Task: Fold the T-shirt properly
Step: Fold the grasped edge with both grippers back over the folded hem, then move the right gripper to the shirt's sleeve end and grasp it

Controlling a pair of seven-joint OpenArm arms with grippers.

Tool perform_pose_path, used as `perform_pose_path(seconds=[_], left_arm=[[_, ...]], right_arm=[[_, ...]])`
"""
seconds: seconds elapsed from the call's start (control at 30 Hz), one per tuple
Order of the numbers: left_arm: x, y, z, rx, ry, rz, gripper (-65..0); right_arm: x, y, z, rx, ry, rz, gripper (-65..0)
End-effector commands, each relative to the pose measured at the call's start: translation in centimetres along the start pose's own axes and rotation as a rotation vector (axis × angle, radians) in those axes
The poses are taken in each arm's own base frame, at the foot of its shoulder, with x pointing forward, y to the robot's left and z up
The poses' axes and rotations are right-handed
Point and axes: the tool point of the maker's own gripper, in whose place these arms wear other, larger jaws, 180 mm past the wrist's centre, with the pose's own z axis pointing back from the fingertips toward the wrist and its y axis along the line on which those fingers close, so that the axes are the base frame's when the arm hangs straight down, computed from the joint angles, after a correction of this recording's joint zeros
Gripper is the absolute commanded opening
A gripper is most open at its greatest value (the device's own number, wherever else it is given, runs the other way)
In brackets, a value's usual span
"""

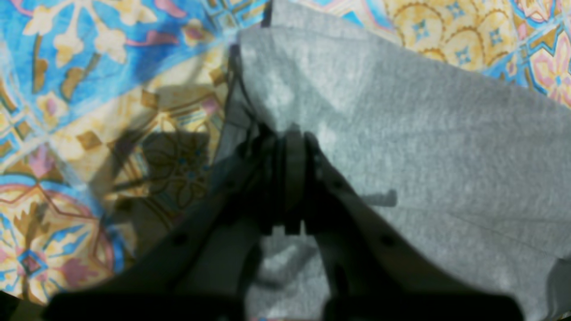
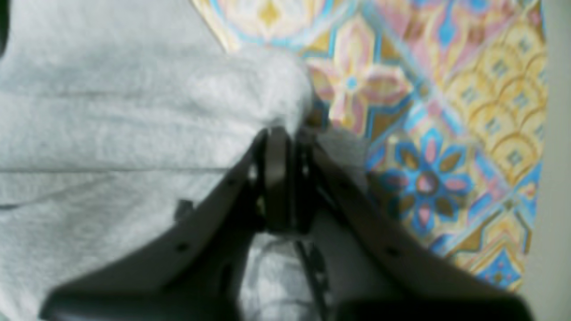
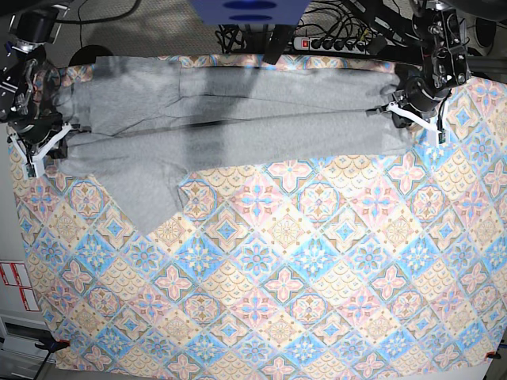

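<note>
The light grey T-shirt lies stretched in a long band across the far side of the table, and one flap reaches toward the front on the left. My left gripper is at the band's right end. In the left wrist view, that gripper is shut on the T-shirt, pinching its edge. My right gripper is at the band's left end. In the right wrist view, its jaws stand almost together at a bunched fold of the T-shirt, with cloth between them.
A pastel floral-tile tablecloth covers the table and lies bare in front of the shirt. A power strip and cables lie behind the far edge. The table's side edge runs close beside my right gripper.
</note>
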Motion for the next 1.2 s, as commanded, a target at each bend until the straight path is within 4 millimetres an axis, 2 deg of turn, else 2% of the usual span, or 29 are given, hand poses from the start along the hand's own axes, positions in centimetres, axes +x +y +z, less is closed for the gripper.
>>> perform_pose_path(seconds=[0.0, 0.13, 0.27, 0.37, 0.5, 0.57, 0.67, 0.73, 0.83, 0.97, 1.03, 1.17], left_arm=[[1.2, 0.6, 0.4, 0.019, -0.034, -0.015, -61.0], [1.3, 0.6, 0.3, 0.018, -0.038, -0.015, -58.4], [1.7, 0.3, 0.2, 0.013, -0.045, -0.016, -58.3], [1.7, 0.3, 0.2, 0.012, -0.044, -0.017, -58.3], [1.7, 0.2, 0.2, 0.009, -0.044, -0.015, -58.3], [1.6, 0.1, 0.1, 0.007, -0.044, -0.012, -58.3], [1.7, 0.0, 0.2, 0.005, -0.047, -0.013, -58.2], [1.8, 0.0, 0.2, 0.003, -0.048, -0.008, -58.0], [1.9, 0.1, 0.3, 0.004, -0.051, -0.005, -57.9], [1.8, 0.1, 0.3, 0.003, -0.051, -0.004, -57.7], [1.8, 0.1, 0.3, 0.003, -0.049, -0.004, -54.3], [1.5, 0.2, 0.4, 0.006, -0.042, -0.003, -42.9]], right_arm=[[2.1, -1.5, 0.7, -0.032, -0.052, 0.018, -55.9], [2.4, -1.6, 0.7, -0.037, -0.061, 0.016, -48.8], [3.1, -4.7, 2.6, -0.12, -0.118, -0.055, -48.2], [4.3, -3.7, 3.0, -0.123, -0.184, -0.085, -48.1], [7.7, -1.9, 4.2, -0.112, -0.276, -0.024, -48.1], [9.5, 0.6, 3.5, -0.06, -0.3, 0.018, -48.0], [11.1, 5.3, 1.0, 0.059, -0.287, 0.091, -48.0], [11.9, 7.1, -0.5, 0.095, -0.266, 0.139, -48.0], [10.7, 7.8, -3.1, 0.105, -0.154, 0.181, -47.5], [10.8, 8.4, -5.2, 0.125, -0.082, 0.196, -42.7], [11.0, 8.9, -5.9, 0.139, -0.069, 0.202, -41.2], [11.4, 9.6, -7.3, 0.163, -0.037, 0.206, -40.6]])
